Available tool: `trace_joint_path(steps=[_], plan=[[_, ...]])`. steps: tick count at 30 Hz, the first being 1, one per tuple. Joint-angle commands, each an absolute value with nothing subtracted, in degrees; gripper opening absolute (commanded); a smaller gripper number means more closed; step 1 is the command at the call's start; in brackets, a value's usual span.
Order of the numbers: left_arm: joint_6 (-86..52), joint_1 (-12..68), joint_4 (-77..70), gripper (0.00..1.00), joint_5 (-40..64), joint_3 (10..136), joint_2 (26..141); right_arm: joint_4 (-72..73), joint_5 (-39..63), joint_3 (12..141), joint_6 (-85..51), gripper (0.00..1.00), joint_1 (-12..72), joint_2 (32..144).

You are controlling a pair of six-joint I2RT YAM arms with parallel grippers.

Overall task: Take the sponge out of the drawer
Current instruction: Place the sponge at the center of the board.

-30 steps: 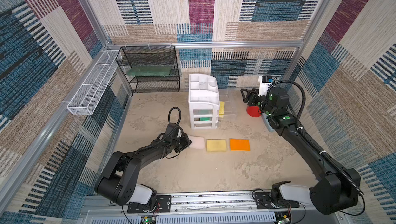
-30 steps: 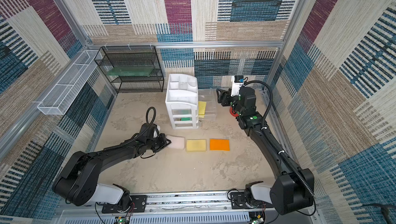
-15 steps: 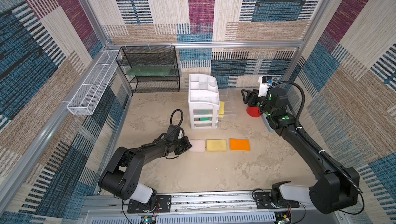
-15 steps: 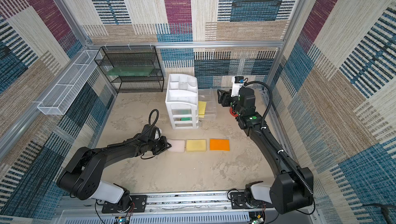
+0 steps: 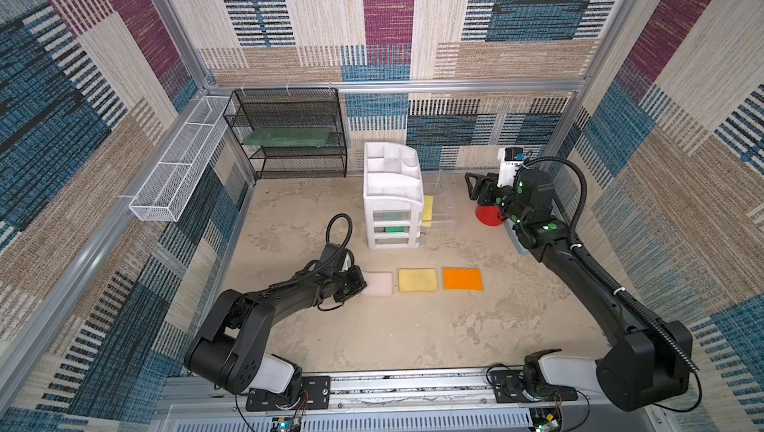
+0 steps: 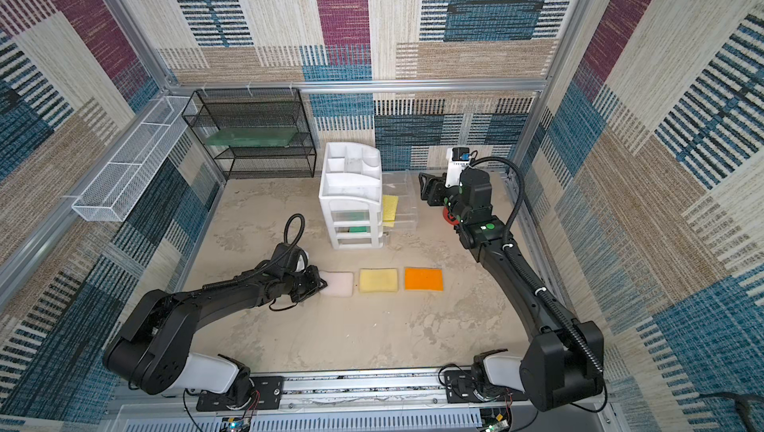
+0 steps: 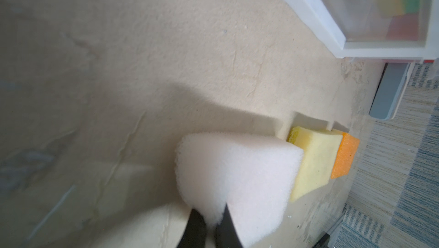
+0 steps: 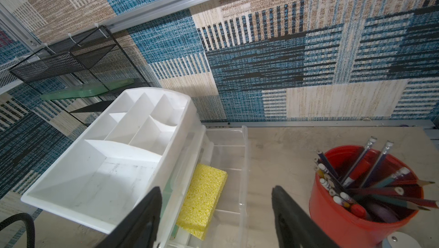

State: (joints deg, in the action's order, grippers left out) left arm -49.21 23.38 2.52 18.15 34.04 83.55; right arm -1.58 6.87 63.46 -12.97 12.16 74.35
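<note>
A: Where is the sponge?

B: A yellow sponge (image 8: 202, 199) lies in a clear drawer (image 8: 234, 163) pulled out of the side of the white drawer tower (image 5: 392, 202). In both top views it shows as a yellow strip just beside the tower's right wall (image 6: 390, 208).

A: And the right jaws?

B: The right gripper (image 8: 216, 213) stands wide apart, holding nothing. It hovers to the right of the open drawer, and in the wrist view the sponge sits between its two black fingers (image 8: 288, 213), nearer the one by the tower. It hangs high over the counter.

A: The left one?

B: The left gripper (image 7: 209, 225) is low on the counter (image 5: 372, 334), its jaws pinched narrow on the edge of a white sponge (image 7: 237, 175).

A: Anything else out there?

B: A pale yellow sponge (image 5: 417, 280) and an orange sponge (image 5: 463, 279) lie in a row with the white one, each just beside the next. A red cup (image 8: 351, 211) of pencils stands near the right gripper.
</note>
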Motion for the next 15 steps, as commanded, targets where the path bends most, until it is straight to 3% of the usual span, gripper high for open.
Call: trace_joint_path(steps=[1, 15], plan=[[-50.77, 23.38, 3.97, 0.0, 15.39, 33.55, 83.69, -1.86, 6.17, 63.72, -12.85, 0.75, 12.17, 74.27], [-49.19, 23.38, 4.19, 0.04, 15.67, 36.39, 87.12, -2.38, 6.13, 63.81, -12.65, 0.75, 12.18, 74.86]])
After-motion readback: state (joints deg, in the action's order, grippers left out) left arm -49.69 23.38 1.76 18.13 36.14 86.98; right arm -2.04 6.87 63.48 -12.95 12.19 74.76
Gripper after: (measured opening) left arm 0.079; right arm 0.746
